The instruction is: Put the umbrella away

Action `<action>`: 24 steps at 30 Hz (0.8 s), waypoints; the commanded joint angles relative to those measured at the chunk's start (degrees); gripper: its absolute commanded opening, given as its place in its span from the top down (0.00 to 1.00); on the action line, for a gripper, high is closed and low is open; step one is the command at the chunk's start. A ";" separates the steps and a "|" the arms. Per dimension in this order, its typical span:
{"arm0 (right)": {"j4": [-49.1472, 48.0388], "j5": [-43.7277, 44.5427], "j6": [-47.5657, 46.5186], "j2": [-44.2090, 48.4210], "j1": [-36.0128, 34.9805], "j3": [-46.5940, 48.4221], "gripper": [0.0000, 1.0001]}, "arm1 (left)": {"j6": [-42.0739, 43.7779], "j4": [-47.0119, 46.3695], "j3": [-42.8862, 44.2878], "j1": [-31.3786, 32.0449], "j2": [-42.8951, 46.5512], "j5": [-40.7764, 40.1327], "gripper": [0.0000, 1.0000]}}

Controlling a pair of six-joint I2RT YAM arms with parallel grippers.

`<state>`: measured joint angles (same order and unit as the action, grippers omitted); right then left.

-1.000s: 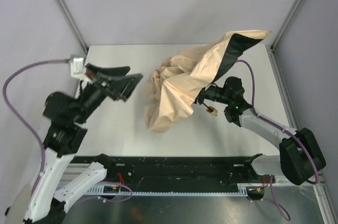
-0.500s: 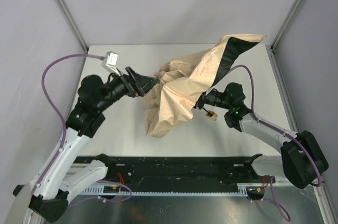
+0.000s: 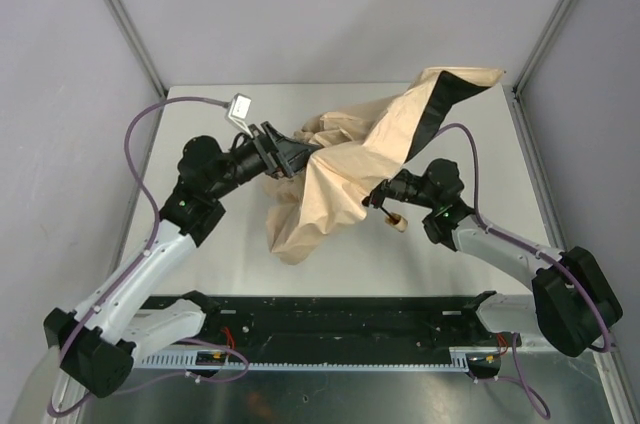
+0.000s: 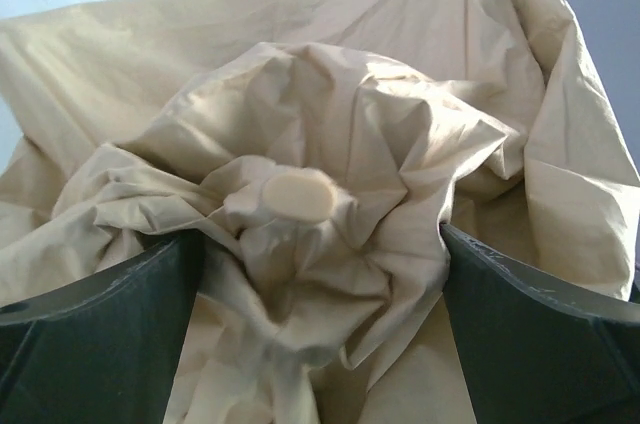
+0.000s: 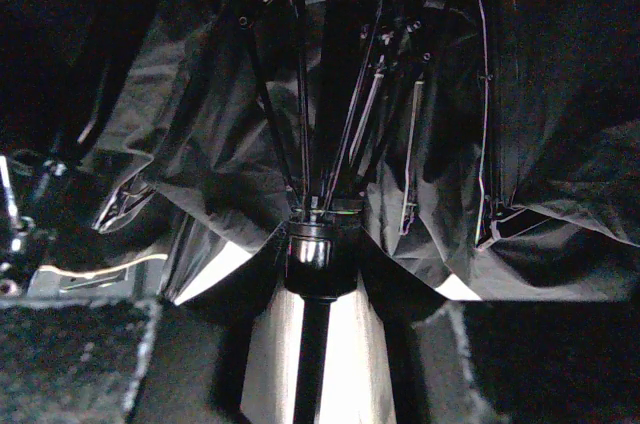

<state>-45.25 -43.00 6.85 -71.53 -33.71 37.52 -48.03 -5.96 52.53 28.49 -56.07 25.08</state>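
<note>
The umbrella (image 3: 335,179) is held half collapsed above mid-table, a crumpled beige canopy with its black lining showing at the back right. My left gripper (image 3: 290,157) is at the canopy's top. In the left wrist view it (image 4: 315,314) is open, with its dark fingers (image 4: 90,334) on either side of the bunched fabric around the pale tip cap (image 4: 297,196). My right gripper (image 3: 385,194) is shut on the black shaft under the canopy, just above the small tan handle (image 3: 397,221). The right wrist view shows the runner (image 5: 318,249), the shaft (image 5: 312,364) and metal ribs inside the dark canopy.
The white table (image 3: 220,244) is walled by grey panels with metal corner posts (image 3: 125,19). A purple cable (image 3: 140,144) loops above my left arm and another (image 3: 475,159) loops behind my right arm. The black rail (image 3: 330,319) runs along the near edge.
My left arm has swung in from the left to the canopy top, and its open jaws now straddle the tip. The right arm and the umbrella have shifted slightly down and left.
</note>
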 commanded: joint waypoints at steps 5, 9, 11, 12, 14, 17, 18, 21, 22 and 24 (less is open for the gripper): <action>-0.81 0.33 -3.77 2.77 -3.70 0.98 1.00 | 2.07 -8.64 2.82 3.02 -4.72 6.16 0.14; 1.53 2.32 -4.05 3.42 -5.32 0.98 1.00 | 4.07 -9.34 1.99 2.86 -4.38 5.32 0.55; 4.20 5.06 -3.67 3.92 -6.04 0.93 1.00 | 5.62 -10.24 1.46 2.75 -3.31 4.29 0.78; 5.79 6.45 -3.50 4.24 -6.42 0.91 0.96 | 6.52 -10.80 1.05 2.73 -2.62 3.62 0.87; 10.08 11.56 -2.52 4.98 -7.52 0.90 0.75 | 8.43 -11.50 0.48 2.52 -0.68 1.96 0.96; 17.83 21.48 0.46 7.24 -9.05 0.73 0.41 | 11.38 -11.77 -0.48 1.65 2.85 -1.67 1.00; 20.82 24.25 1.64 8.01 -9.29 0.59 0.34 | 12.00 -11.83 -0.93 1.08 4.06 -3.09 1.00; 28.43 30.21 6.12 11.42 -9.75 -1.17 0.24 | 13.74 -11.83 -2.44 -0.84 7.88 -7.51 1.00; 29.90 30.98 7.54 13.13 -9.90 -2.29 0.22 | 14.67 -11.77 -2.88 -1.09 8.95 -9.00 1.00; 32.25 31.91 10.11 16.94 -10.19 -4.78 0.15 | 16.22 -11.57 -3.54 -1.36 10.41 -12.05 1.00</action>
<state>-21.65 -20.03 9.76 -61.43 -43.77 36.38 -37.39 -12.43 49.12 28.93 -50.37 22.85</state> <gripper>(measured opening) 0.807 0.036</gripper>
